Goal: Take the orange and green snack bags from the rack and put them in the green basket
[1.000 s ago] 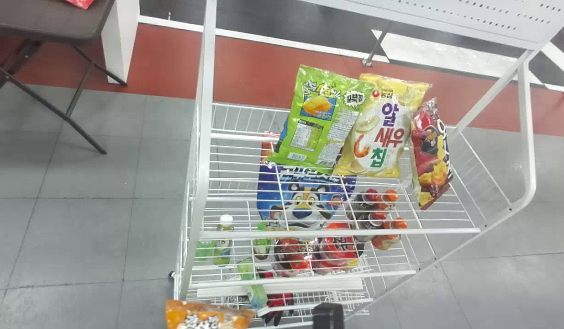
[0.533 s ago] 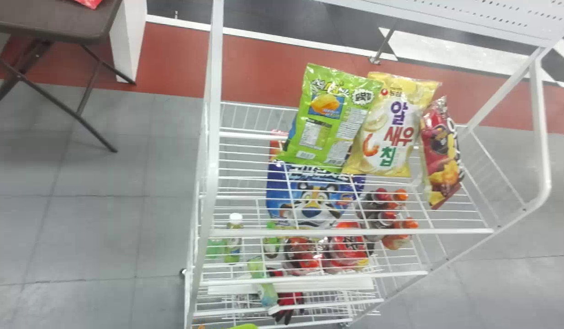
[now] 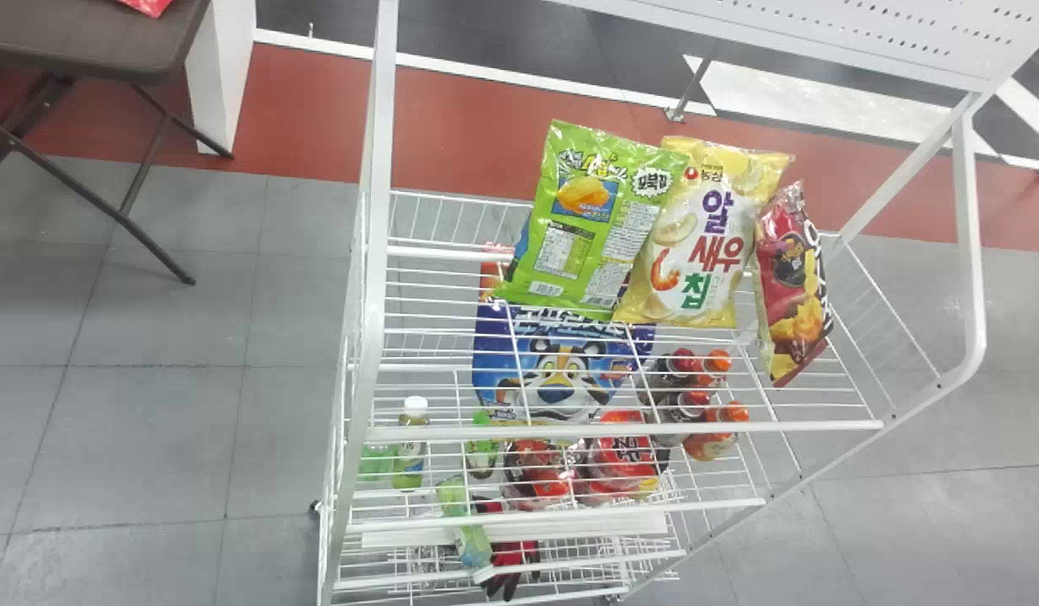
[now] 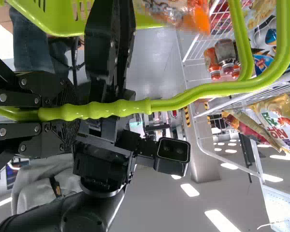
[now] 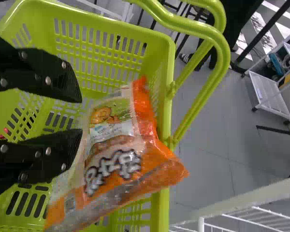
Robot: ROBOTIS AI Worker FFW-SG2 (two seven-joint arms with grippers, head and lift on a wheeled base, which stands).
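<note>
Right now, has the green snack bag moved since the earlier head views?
No: judged against the white rack, the green snack bag keeps its place, left of the yellow bag.

I see three snack bags (image 3: 696,240) side by side on the rack's (image 3: 370,320) upper shelf, bottles (image 3: 711,444) below; another bag (image 5: 117,145) lies over the basket (image 5: 169,72), across its rim.

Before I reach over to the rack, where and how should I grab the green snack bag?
I'd pinch the green snack bag by its top seal, near the left corner, coming from above. That thin edge is up and uncovered, away from the yellow snack bag crowding its right side. The middle looks wide and puffed, so it would likely be harder to pinch.
</note>
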